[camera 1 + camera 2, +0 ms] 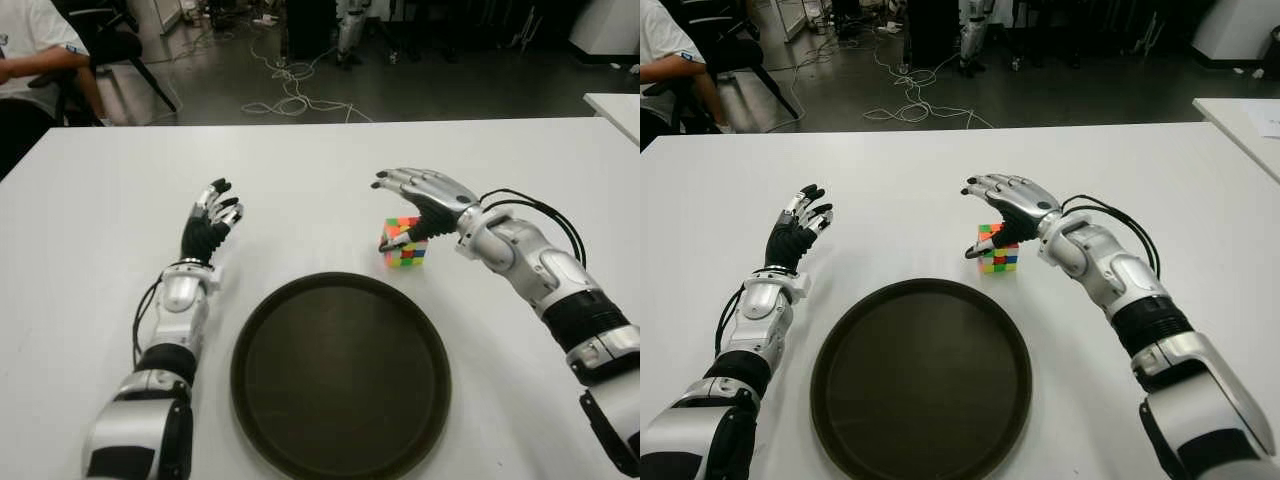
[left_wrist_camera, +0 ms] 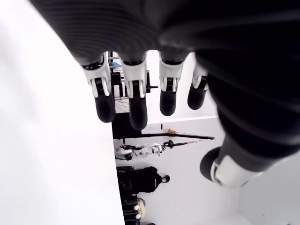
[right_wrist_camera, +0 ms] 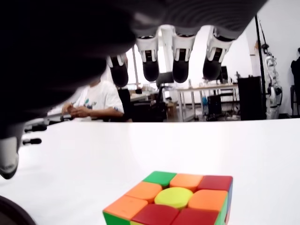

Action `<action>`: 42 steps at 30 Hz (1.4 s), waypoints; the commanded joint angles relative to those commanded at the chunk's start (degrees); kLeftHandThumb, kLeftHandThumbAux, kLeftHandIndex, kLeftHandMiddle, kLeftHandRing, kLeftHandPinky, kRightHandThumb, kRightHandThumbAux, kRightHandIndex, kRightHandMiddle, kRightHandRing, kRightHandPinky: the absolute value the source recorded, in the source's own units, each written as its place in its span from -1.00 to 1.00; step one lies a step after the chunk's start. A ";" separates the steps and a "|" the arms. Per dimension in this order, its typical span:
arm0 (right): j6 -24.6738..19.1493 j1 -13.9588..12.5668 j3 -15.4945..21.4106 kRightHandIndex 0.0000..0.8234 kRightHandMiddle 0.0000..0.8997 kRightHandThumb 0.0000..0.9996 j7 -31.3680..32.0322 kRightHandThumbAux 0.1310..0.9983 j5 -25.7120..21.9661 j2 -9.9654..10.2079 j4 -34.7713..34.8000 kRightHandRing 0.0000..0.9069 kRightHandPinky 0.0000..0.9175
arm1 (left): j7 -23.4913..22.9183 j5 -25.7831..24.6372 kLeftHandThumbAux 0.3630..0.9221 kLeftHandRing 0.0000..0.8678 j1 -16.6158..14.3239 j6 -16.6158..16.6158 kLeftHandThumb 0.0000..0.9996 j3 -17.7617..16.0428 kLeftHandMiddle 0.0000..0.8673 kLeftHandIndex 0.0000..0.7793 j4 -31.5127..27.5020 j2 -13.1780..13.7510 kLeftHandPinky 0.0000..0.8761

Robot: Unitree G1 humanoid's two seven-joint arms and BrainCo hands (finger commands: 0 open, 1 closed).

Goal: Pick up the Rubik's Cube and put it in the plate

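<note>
The Rubik's Cube (image 1: 404, 242) stands on the white table (image 1: 300, 170) just beyond the far right rim of the round dark plate (image 1: 340, 374). My right hand (image 1: 420, 200) hovers over the cube with its fingers spread, thumb tip low beside the cube's left face, holding nothing. From the right wrist view the cube (image 3: 173, 201) sits below the open fingers (image 3: 180, 65), apart from them. My left hand (image 1: 211, 222) is idle to the left of the plate, fingers extended and empty.
A seated person (image 1: 35, 60) and a chair are beyond the table's far left corner. Cables (image 1: 290, 85) lie on the floor behind the table. Another white table edge (image 1: 615, 105) shows at the far right.
</note>
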State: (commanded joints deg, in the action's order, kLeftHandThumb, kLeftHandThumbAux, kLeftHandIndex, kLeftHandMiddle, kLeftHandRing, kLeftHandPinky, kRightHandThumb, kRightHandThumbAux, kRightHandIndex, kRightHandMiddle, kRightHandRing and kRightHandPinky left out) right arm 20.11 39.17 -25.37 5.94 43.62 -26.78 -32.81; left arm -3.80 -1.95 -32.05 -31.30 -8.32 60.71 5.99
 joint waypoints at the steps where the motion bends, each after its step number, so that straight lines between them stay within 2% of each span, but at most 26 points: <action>1: -0.16 -0.03 -0.07 -0.90 -0.87 -1.00 0.14 -0.23 0.05 -0.02 0.09 -0.83 -0.77 | 0.10 0.09 0.03 -0.65 0.01 -0.09 -0.37 0.05 -0.69 -0.84 0.06 0.04 -0.61; 18: -1.65 0.33 -0.93 -0.88 -0.88 -1.00 1.16 -0.23 -0.12 -0.07 -0.31 -0.83 -0.77 | -2.20 -1.00 0.12 -0.68 -0.12 0.12 -0.32 -0.72 -0.72 -0.86 0.20 0.16 -0.60; 30: -2.80 0.58 -0.29 -0.89 -0.87 -1.00 1.45 -0.22 -0.85 -0.55 -1.45 -0.85 -0.83 | -1.53 -0.90 0.13 -0.66 -0.39 0.52 -0.28 -0.93 -0.70 -0.85 0.40 0.40 -0.60; 42: -4.62 -0.21 0.40 -0.88 -0.87 -1.00 2.22 -0.21 -1.19 -2.49 -0.53 -0.83 -0.79 | -1.73 -0.88 0.14 -0.67 -0.26 0.62 -0.27 -0.77 -0.71 -0.85 -0.01 0.45 -0.61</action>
State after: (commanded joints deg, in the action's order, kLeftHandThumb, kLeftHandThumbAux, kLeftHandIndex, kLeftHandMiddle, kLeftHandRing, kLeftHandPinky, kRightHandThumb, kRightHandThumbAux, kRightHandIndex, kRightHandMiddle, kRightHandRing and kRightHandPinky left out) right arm 15.49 38.96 -24.97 8.16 42.44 -29.27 -33.34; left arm -5.53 -2.83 -32.32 -30.68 -9.08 60.70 6.44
